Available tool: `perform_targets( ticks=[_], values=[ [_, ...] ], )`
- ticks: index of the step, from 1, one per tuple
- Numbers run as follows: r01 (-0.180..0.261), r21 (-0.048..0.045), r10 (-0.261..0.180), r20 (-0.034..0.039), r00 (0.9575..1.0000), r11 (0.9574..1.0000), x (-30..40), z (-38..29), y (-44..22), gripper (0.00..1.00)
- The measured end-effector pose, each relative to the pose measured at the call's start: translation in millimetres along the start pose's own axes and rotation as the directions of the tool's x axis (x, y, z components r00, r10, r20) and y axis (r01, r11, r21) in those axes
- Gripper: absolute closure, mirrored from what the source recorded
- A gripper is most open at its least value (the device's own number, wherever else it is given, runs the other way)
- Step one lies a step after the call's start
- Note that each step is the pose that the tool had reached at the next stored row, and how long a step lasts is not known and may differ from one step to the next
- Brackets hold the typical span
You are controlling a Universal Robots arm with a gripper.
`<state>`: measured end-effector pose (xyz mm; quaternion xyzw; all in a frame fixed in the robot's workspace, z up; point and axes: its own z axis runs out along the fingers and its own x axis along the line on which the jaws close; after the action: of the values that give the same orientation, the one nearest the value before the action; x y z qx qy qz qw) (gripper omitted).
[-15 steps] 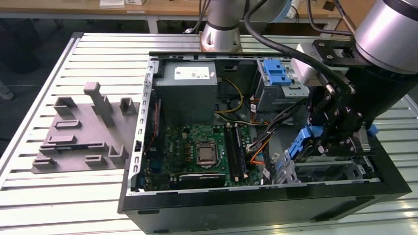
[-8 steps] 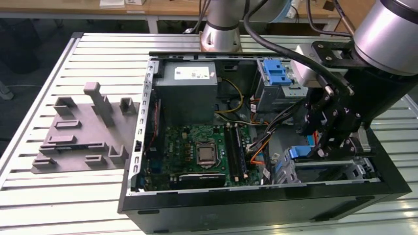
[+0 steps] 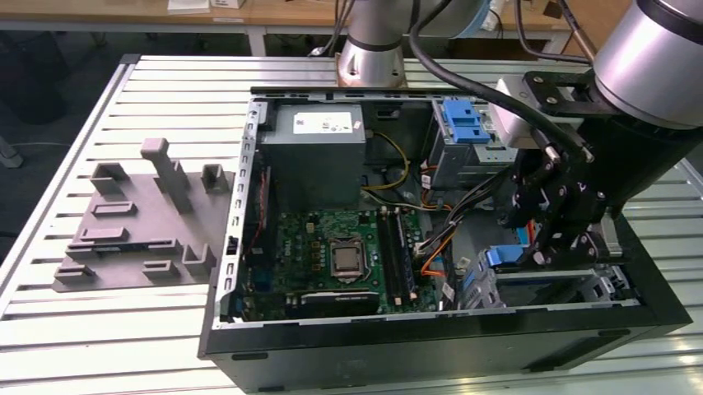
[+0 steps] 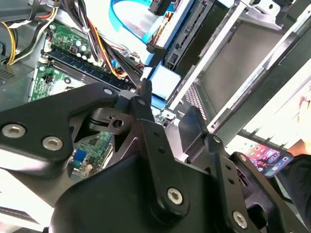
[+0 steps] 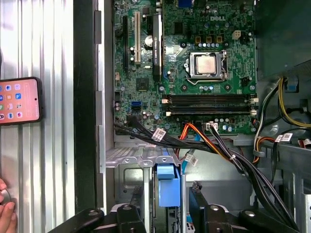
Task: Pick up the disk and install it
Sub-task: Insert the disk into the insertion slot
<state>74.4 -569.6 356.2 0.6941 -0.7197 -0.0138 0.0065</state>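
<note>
Inside case (image 3: 429, 341), parted pincer (image 5: 167, 195) astride disk (image 5: 168, 177)

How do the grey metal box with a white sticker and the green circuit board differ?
The grey metal box stands as a plain block; the green circuit board lies flat, crowded with parts. The box carries a sticker; the board, a silver processor socket. Both sit inside the open black computer case.

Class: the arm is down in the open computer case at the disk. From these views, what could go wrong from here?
The cable bundle crosses right beside the disk and the gripper; it may snag or get pinched. The disk sits within the metal bay; a slight tilt could jam it. A hand lies on the table beside the case, perhaps within the arm's sweep.
</note>
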Motion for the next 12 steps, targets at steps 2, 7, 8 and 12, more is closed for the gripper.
perform_targets(
  ticks=[2,7,8,12],
  values=[
    [0.000,0.0000,0.000,-0.0003,1.0000,1.0000,0.0,2.4,-0.2,0.50],
    [0.000,0.0000,0.000,-0.0003,1.0000,1.0000,0.1,8.5,-0.6,0.64],
    [0.000,0.0000,0.000,-0.0003,1.0000,1.0000,0.1,9.3,-0.6,0.70],
    [0.000,0.0000,0.000,-0.0006,1.0000,1.0000,0.1,10.2,-0.7,0.82]
  ],
)
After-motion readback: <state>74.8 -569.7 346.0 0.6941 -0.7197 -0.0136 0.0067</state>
